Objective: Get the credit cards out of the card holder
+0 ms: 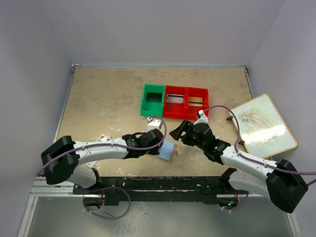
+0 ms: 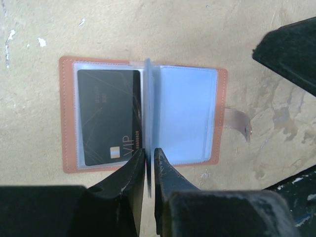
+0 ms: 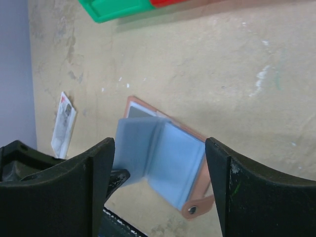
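The card holder (image 2: pixel 68 124) lies open on the table, reddish-brown rim up, light blue-grey lining showing. A black credit card (image 2: pixel 109 116) marked VIP sits in its left sleeve. One clear blue sleeve page (image 2: pixel 147 94) stands upright along the spine, and my left gripper (image 2: pixel 149 151) is shut on that page's near edge. In the top view my left gripper (image 1: pixel 157 143) is at the card holder (image 1: pixel 168 150), and my right gripper (image 1: pixel 179 131) hovers just to its right. In the right wrist view my right gripper (image 3: pixel 159 144) stands wide open above the card holder (image 3: pixel 180 159), with nothing between its fingers.
A green bin (image 1: pixel 152 99) and two red bins (image 1: pixel 186 102) stand behind the holder, each with a card inside. A white packet with a red mark (image 3: pixel 64 123) lies to the left. A framed drawing board (image 1: pixel 264 126) rests at the right.
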`<state>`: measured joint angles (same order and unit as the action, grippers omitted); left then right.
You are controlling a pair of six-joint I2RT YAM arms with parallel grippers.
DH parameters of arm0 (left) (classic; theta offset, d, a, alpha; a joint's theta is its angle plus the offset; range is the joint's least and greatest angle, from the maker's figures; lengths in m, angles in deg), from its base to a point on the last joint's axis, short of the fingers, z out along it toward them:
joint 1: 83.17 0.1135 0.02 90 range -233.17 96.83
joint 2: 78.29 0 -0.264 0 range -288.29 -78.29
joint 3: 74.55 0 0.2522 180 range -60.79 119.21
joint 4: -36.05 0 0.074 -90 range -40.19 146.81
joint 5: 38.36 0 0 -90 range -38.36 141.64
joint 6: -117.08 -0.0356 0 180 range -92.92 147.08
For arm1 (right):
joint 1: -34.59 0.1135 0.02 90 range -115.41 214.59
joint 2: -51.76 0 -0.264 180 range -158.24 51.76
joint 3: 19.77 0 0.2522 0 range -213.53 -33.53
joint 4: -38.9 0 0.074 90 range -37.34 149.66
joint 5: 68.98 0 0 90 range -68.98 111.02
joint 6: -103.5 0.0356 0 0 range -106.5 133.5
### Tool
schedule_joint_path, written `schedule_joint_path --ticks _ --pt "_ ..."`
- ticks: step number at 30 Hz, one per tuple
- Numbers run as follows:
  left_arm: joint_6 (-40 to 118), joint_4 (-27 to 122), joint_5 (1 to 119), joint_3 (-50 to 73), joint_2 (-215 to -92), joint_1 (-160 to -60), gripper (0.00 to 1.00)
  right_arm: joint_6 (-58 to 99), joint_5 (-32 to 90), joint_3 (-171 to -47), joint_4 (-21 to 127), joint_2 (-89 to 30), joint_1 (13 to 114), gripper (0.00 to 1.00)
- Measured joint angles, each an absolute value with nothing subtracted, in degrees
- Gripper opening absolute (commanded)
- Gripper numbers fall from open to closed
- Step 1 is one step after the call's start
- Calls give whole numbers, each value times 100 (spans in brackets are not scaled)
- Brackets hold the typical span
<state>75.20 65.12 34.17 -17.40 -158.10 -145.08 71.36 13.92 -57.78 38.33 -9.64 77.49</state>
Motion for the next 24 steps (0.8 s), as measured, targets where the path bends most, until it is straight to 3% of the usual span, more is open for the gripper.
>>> schedule_joint_path --ticks 4,10,18,24 --pt "7375 6847 3019 -1204 -16348 -14891 21 7097 1388 -5562 4050 -695 7515 78" --pt "7292 6925 2840 -793 -16936 -15413 43 7090 1373 -5343 4306 -300 7371 80" --pt "7303 6910 2717 -697 -16934 -15599 56 7103 1309 -5212 4389 183 7320 80" --pt "7406 7161 2066 -699 -16221 -15579 62 7108 1524 -5020 4063 179 7318 78"
